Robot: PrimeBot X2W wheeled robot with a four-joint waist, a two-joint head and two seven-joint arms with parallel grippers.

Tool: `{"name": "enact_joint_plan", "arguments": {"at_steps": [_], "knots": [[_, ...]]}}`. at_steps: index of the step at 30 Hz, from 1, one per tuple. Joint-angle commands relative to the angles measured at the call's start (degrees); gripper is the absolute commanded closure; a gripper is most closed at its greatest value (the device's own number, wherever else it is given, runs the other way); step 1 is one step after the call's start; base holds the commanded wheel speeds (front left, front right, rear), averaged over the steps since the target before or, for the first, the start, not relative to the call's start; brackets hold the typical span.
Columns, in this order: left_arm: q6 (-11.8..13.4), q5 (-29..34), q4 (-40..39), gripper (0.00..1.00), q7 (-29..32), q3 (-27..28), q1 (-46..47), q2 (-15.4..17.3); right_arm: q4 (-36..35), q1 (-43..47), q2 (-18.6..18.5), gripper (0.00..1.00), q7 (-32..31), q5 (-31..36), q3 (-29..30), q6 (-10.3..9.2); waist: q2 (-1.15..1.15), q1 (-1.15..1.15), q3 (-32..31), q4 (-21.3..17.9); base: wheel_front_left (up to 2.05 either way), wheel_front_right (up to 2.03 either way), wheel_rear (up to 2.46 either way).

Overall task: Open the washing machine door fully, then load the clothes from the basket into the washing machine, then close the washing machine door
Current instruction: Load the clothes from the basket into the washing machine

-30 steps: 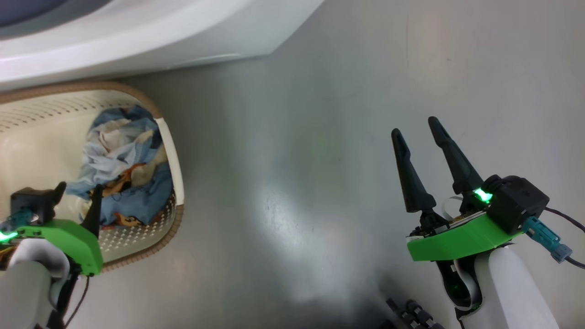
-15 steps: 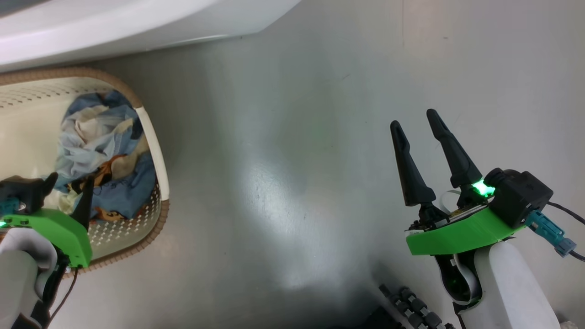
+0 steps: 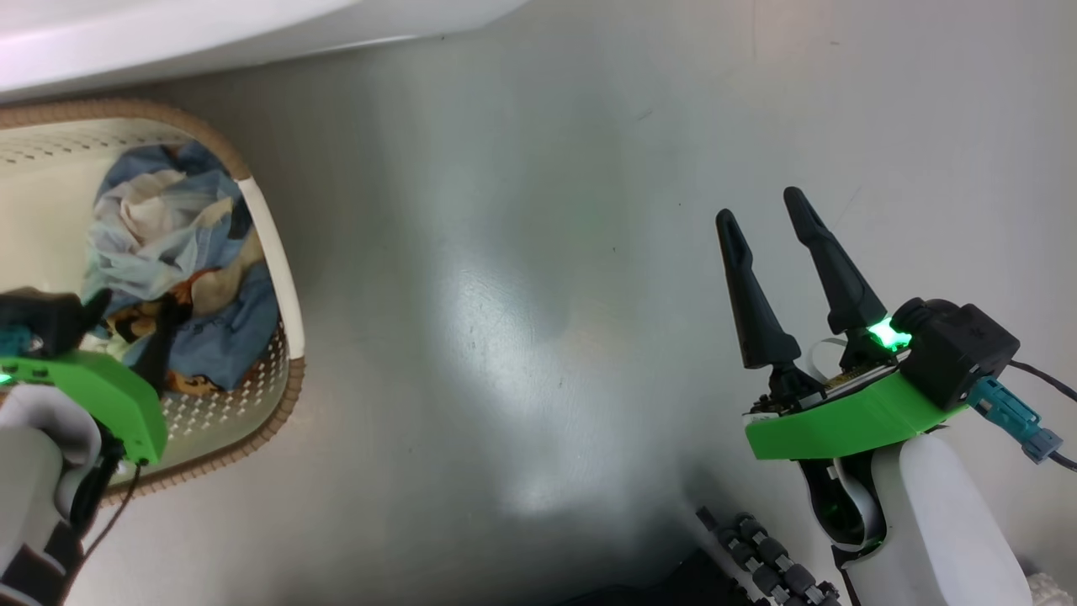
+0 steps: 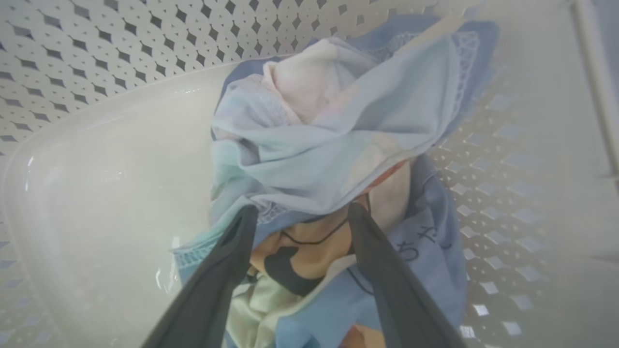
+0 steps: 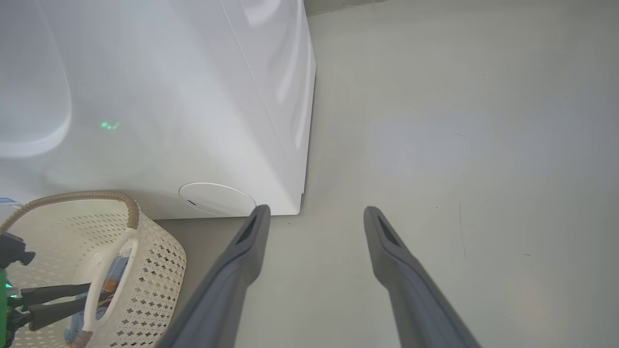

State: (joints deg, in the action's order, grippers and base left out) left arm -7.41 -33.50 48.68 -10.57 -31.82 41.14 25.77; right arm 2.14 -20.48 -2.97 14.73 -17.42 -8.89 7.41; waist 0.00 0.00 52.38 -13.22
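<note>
- Left hand (image 4: pixel 302 212): fingers spread wide and reaching down inside the basket (image 3: pixel 271 252). The tips straddle a fold of the clothes (image 4: pixel 329 140), at or just above the fabric. Nothing is pinched.
- Reading: the hand is set so that closing would take the top of the heap. The step in hand looks like the first pick-up for loading.
- Right hand (image 3: pixel 760 206): fingers wide and empty, hovering over bare floor (image 3: pixel 522 252), well apart from the basket. Likely parked clear of the left arm's path and kept free for the door. Whether that door stands open, I cannot tell.
- The basket sits on the floor just in front of the washing machine (image 5: pixel 193 96), near its lower front corner. This probably keeps the carry short.
- The clothes are heaped against the basket's end wall nearest the right hand; the rest of the basket bottom is bare.
- Look of the clothes:
  - Crumpled, loosely tangled pile.
  - Thin pale blue cloth on top with a lacy edge, and a cream patch at the crown.
  - Darker blue underneath, with orange-and-black print and some dark lettering.
- Soft and interfolded, so one pinch may lift the whole clump or leave pieces behind.
</note>
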Motion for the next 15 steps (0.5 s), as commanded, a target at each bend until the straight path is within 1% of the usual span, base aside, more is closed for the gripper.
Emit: {"name": "enact_joint_plan", "arguments": {"at_steps": [1, 10, 15], "knots": [[-0.07, -0.77, 0.01, 0.0, -0.01, 0.14, 0.4, 3.01, -1.2, 0.97, 0.1, 0.0, 0.27, -0.31, -1.56, 0.08, 0.0, 0.0, 0.61, 0.0, 0.0, 0.0, 0.0], [-0.07, -2.91, 1.88, 0.0, 2.24, -5.5, 4.38, 3.86, -1.33, 0.47, 0.1, 0.0, 0.27, -0.29, -1.91, 0.08, 0.0, 0.0, 2.09, -0.28, 0.0, 0.0, 0.0], [-0.07, -4.7, 3.59, 0.0, 2.42, -7.01, 6.66, 3.77, -1.28, 0.46, 0.1, 0.0, 0.27, -0.24, -1.66, 0.08, 0.0, 0.0, 2.21, -0.45, 0.0, 0.0, 0.0]]}}
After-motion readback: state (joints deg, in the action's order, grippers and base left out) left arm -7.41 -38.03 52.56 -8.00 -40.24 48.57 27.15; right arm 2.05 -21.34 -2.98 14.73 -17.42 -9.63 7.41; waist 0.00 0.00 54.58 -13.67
